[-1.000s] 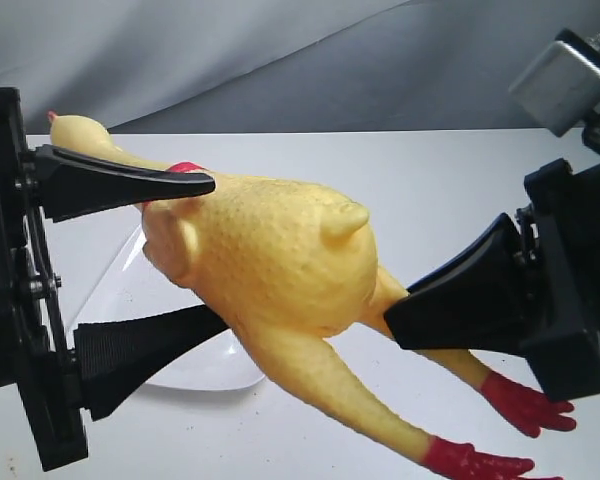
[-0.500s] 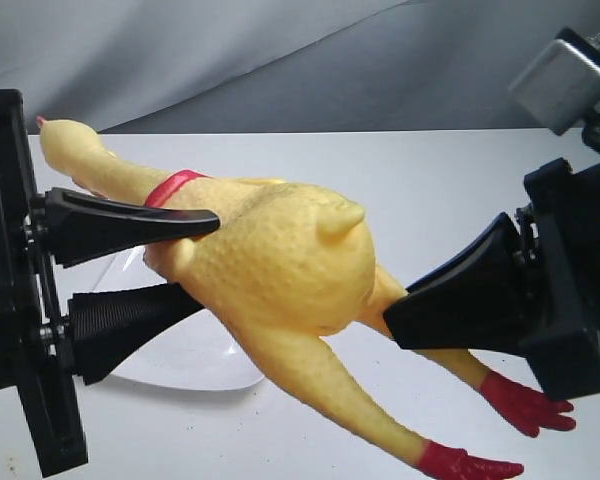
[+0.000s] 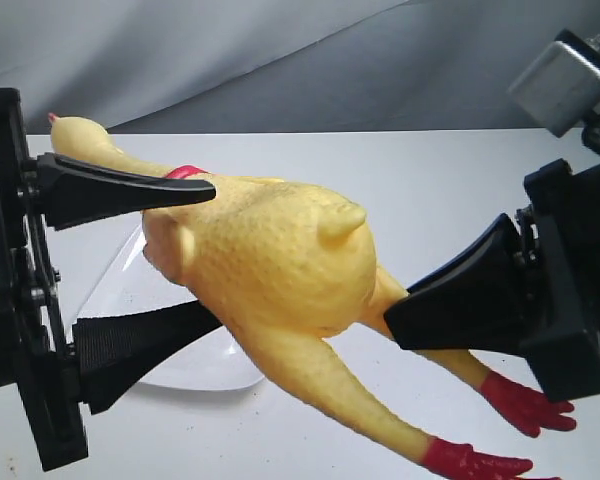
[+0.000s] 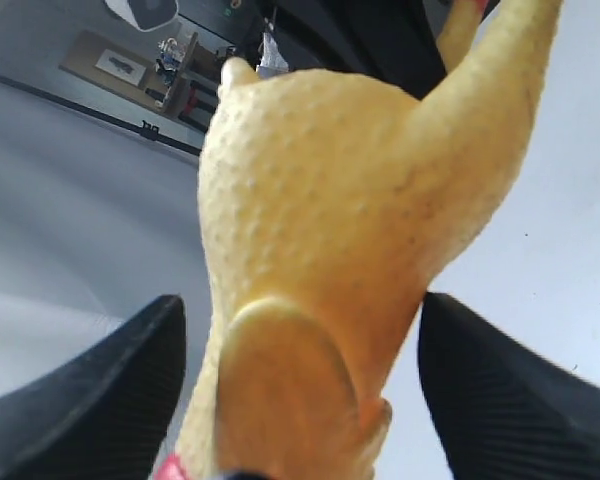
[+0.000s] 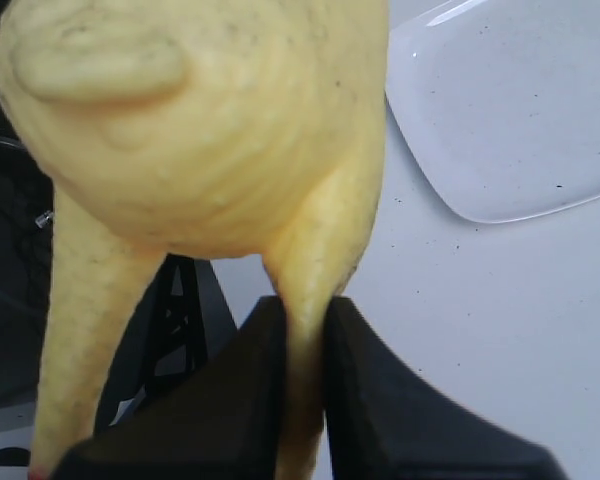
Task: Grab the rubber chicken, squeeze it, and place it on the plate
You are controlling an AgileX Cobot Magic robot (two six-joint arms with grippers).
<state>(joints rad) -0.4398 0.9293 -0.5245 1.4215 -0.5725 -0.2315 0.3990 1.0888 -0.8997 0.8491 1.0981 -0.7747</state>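
The yellow rubber chicken (image 3: 280,260) hangs in the air, head (image 3: 75,135) at far left and red feet (image 3: 525,405) at lower right. My right gripper (image 3: 395,325) is shut on one of its legs, which shows pinched between the pads in the right wrist view (image 5: 302,320). My left gripper (image 3: 215,250) is open around the chest near the red collar (image 3: 185,172). In the left wrist view (image 4: 300,330) a gap shows beside each finger. The white plate (image 3: 195,372) lies on the table under the chicken, mostly hidden; more of the plate (image 5: 510,120) shows in the right wrist view.
A white tabletop (image 3: 430,190) spreads under everything, with a grey cloth backdrop (image 3: 280,60) behind it. A small grey box (image 3: 562,82) sits on the right arm at upper right.
Half a second ago the left fingers were pressed into the chicken's chest. They have since spread wide apart again, and the neck and head have shifted slightly. The right gripper has not moved.
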